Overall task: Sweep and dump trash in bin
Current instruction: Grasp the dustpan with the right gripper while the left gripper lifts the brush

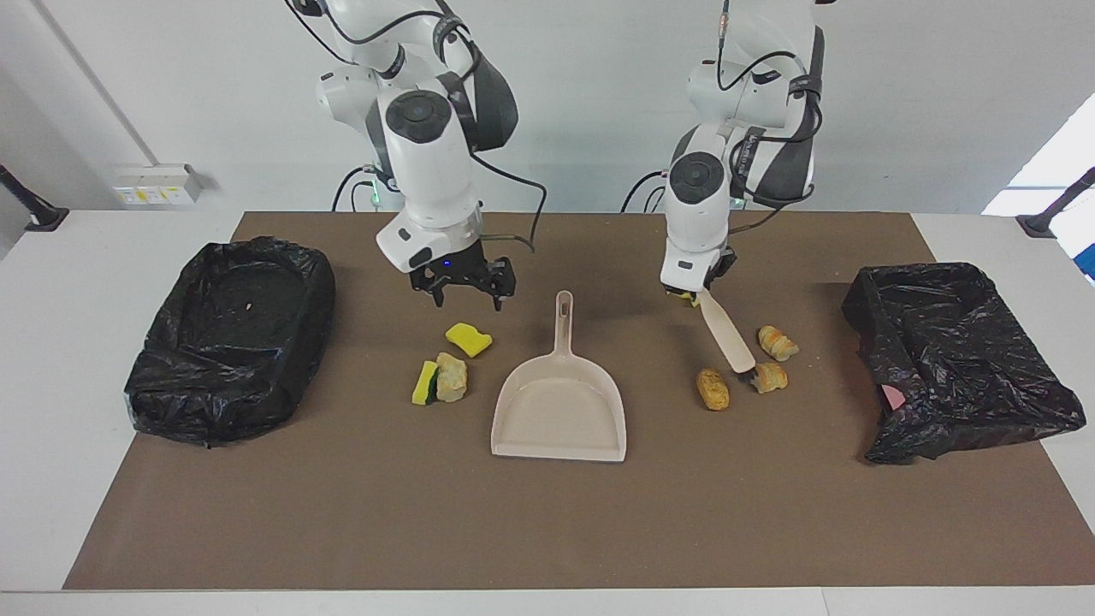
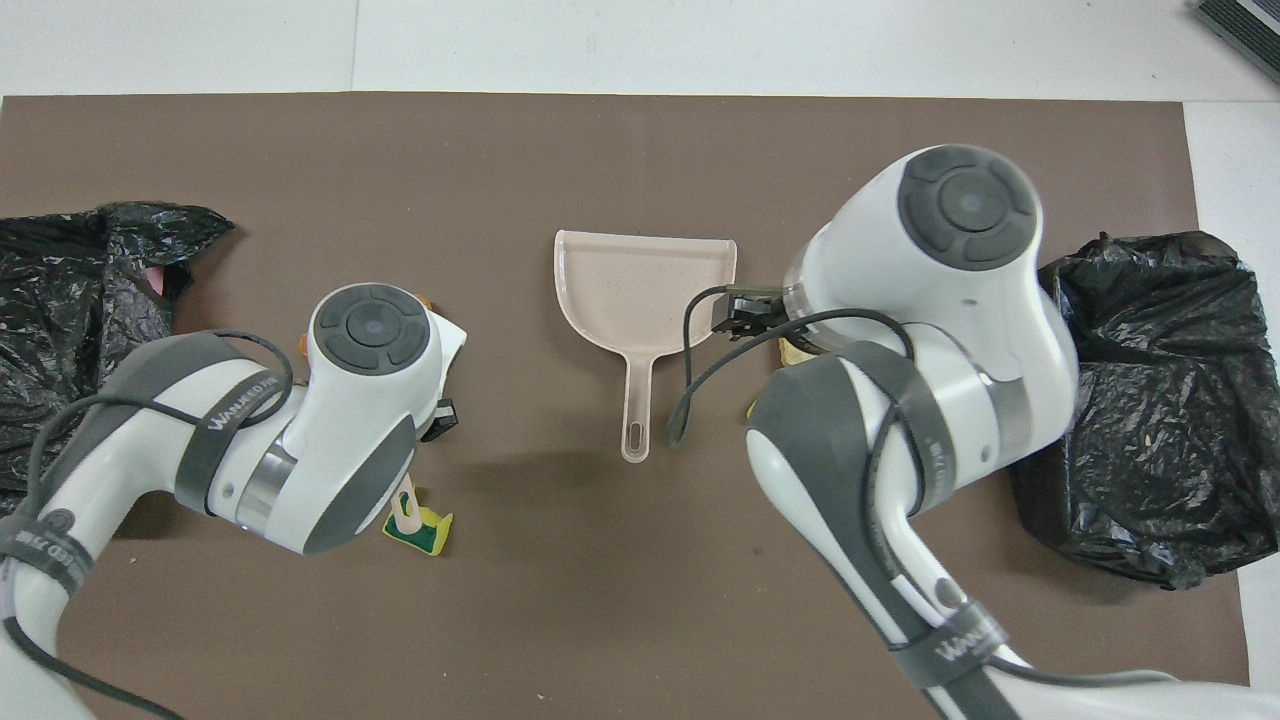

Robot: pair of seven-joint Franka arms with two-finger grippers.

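Observation:
My left gripper (image 1: 695,293) is shut on the top of the beige brush (image 1: 725,334). The brush slants down in the air, its black bristles above one pastry chunk (image 1: 770,376). Two more pastry pieces (image 1: 713,387) (image 1: 777,342) lie close by. A green-and-yellow sponge (image 2: 422,531) sits under that gripper. My right gripper (image 1: 466,301) hangs open high above a yellow sponge (image 1: 468,339). Beside that lie a bread chunk (image 1: 452,376) and a green-sided sponge (image 1: 424,382). The beige dustpan (image 1: 560,411) rests flat mid-mat, untouched. In the overhead view the arms hide most of the trash.
A bin lined with a black bag (image 1: 231,338) stands at the right arm's end of the brown mat. A crumpled black-bagged bin (image 1: 958,359) sits at the left arm's end. The dustpan's handle (image 1: 563,321) points toward the robots.

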